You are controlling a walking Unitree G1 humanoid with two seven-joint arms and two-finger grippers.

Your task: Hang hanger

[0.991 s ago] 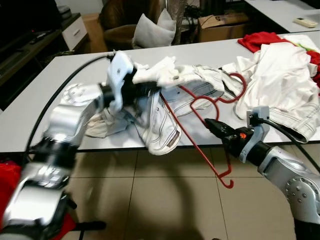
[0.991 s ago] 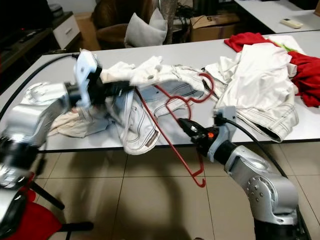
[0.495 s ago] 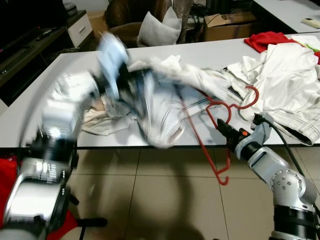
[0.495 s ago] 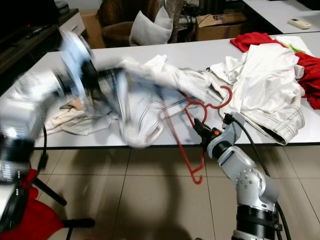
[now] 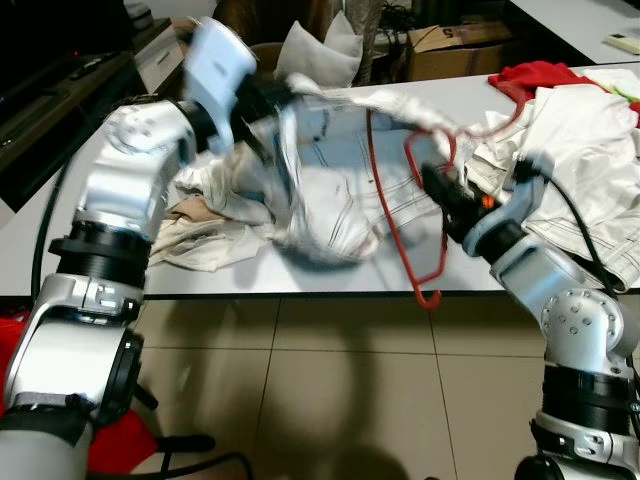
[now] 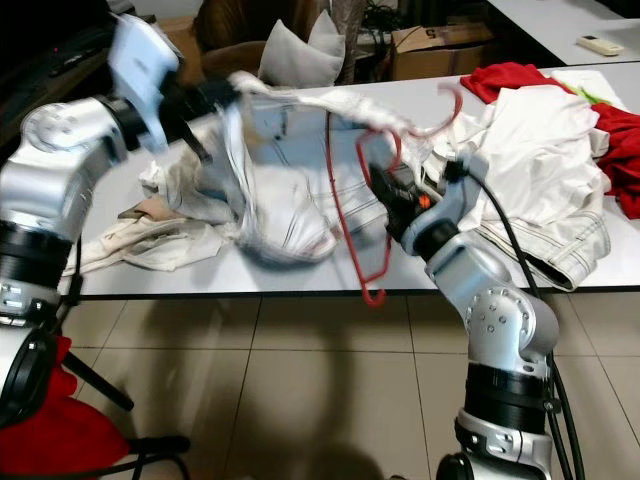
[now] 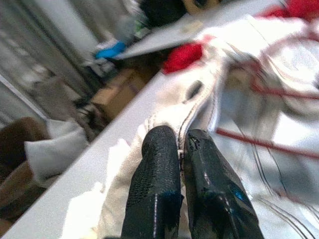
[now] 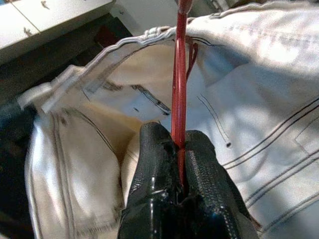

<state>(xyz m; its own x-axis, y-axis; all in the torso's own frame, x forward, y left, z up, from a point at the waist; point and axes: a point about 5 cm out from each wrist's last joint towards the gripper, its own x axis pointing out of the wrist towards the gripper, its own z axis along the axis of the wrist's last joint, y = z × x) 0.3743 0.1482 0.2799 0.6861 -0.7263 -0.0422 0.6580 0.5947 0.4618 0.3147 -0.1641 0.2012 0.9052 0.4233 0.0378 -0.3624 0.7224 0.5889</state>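
Note:
A red wire hanger (image 5: 385, 205) stands nearly upright over the table's front edge, its hook (image 5: 430, 297) at the upper right and one end hanging lowest. Its upper part is threaded into a white garment with dark stitching (image 5: 335, 200). My right gripper (image 5: 428, 178) is shut on the hanger's bar; the right wrist view has the red hanger bar (image 8: 179, 74) pinched between the black fingers (image 8: 155, 149). My left gripper (image 5: 272, 100) is raised at the left, shut on the garment's hem (image 7: 199, 107). The garment hangs stretched between the two grippers, its lower part bagging onto the table.
The grey table (image 5: 30, 250) carries a beige garment (image 5: 200, 240) at the left and a pile of white clothes (image 5: 590, 150) with red cloth (image 5: 530, 75) at the right. A pillow (image 5: 320, 50) and a cardboard box (image 5: 450, 45) lie beyond. The tiled floor lies in front.
Both arms have risen. The garment has been lifted off the table and spread. The hanger swung from slanting off the table edge to nearly upright, with my right gripper higher.

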